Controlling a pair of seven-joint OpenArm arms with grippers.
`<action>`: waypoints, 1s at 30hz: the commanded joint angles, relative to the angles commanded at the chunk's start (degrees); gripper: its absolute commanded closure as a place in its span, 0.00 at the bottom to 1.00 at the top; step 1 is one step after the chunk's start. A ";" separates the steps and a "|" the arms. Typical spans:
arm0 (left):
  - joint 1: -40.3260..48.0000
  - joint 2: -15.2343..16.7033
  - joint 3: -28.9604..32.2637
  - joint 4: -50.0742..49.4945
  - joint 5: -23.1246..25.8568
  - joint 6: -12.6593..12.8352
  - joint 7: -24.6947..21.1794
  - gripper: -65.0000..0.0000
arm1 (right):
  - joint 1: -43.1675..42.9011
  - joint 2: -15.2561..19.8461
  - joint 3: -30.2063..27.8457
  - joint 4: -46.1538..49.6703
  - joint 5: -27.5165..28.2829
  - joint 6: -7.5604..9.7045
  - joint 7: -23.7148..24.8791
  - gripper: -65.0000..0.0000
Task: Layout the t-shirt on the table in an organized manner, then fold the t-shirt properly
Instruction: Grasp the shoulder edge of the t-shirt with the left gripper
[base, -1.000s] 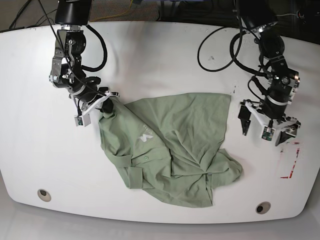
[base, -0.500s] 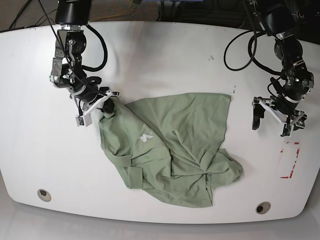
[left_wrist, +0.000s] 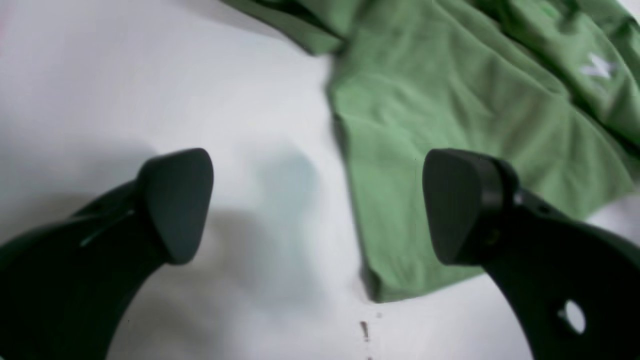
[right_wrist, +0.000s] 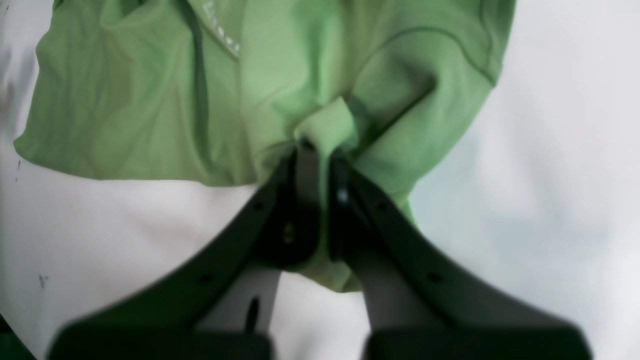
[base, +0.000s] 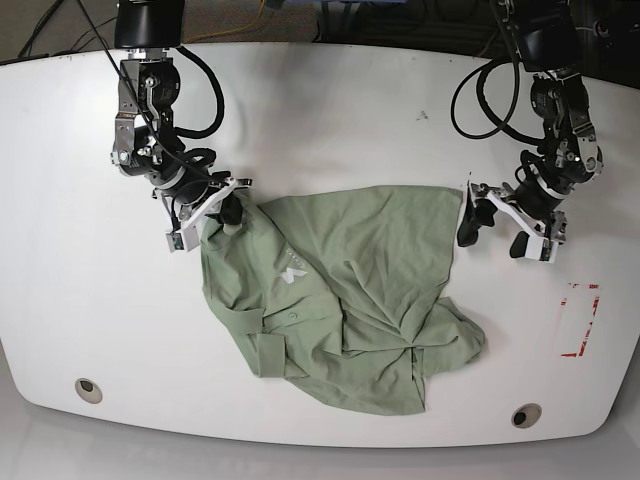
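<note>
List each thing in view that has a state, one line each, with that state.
t-shirt: crumpled and partly bunched, lying on the table, one corner pinched by the right gripper.
right gripper: shut on a fold of the shirt.
left gripper: open, empty, poised over the shirt's edge.
table: white, bearing the shirt; red tape marks near one edge.

The t-shirt (base: 340, 300) is showing one small white emblem (base: 291, 273) on its chest, shaped like a letter W or a pair of chevrons; no wording beside it is readable. In the right wrist view, a short line of tiny white lettering (right_wrist: 223, 31) is running along a seam, too blurred to read. Red tape marks (base: 580, 320) on the tabletop (base: 330, 110) are carrying no characters.
</note>
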 joint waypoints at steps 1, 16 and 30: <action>0.00 0.09 0.70 -0.53 -0.18 -0.18 0.00 0.01 | 0.00 0.09 0.00 0.00 0.00 0.00 0.00 1.00; 5.71 1.58 3.52 -1.05 0.09 -0.44 0.44 0.01 | 0.00 0.88 0.26 0.00 0.00 0.00 0.00 1.00; 9.32 1.05 8.62 -0.88 0.18 -0.44 0.44 0.20 | 0.00 0.79 0.35 0.00 0.00 0.00 0.00 1.00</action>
